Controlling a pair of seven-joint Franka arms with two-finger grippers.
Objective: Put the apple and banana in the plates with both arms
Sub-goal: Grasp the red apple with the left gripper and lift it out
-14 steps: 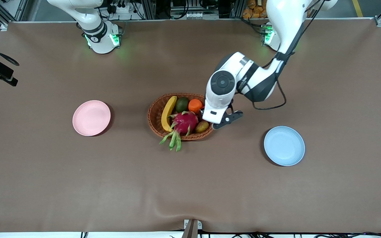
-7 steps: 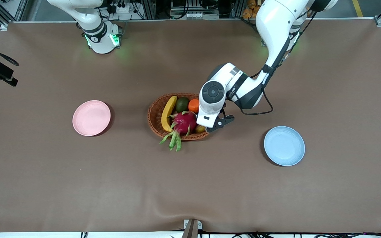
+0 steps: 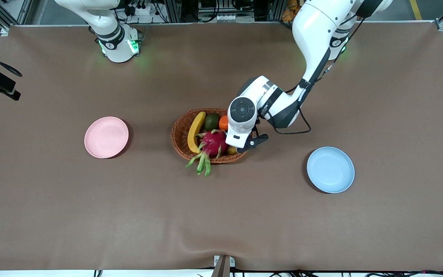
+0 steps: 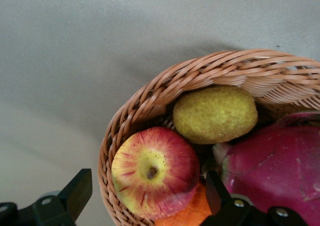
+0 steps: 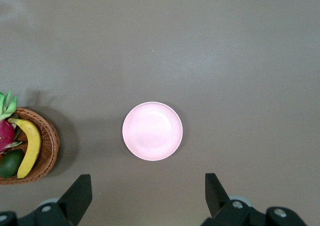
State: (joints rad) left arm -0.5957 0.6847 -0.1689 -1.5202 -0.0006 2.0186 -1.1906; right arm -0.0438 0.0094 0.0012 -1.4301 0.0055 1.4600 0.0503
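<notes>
**K:** Brown tabletop (image 3: pixel 90 215) is carrying the wicker basket (image 3: pixel 179 140) mid-surface, pink plate (image 3: pixel 106 137) toward the right arm's end, blue plate (image 3: pixel 330 169) toward the left arm's end, both sitting empty.

**M:** Left end effector (image 4: pixel 145 198) is hanging over the basket, fingers spread wide, gripping nothing. Apple (image 4: pixel 154 171) is lying at the basket's rim, between the fingers in the wrist view, touching the orange (image 4: pixel 182 217); the kiwi-like fruit (image 4: pixel 215 114) is sitting at its 1 o'clock.

**K:** Banana (image 3: pixel 195 132)?

**M:** Lying at the basket's right-arm end, dragon fruit (image 3: pixel 214 143) beside it. Right end effector (image 5: pixel 145 198) is waiting high over the pink plate, also wide.

**K:** Advice: descend straight, straddle the apple's widest part, keep one finger clearing the rim, the other clearing the orange.
</notes>
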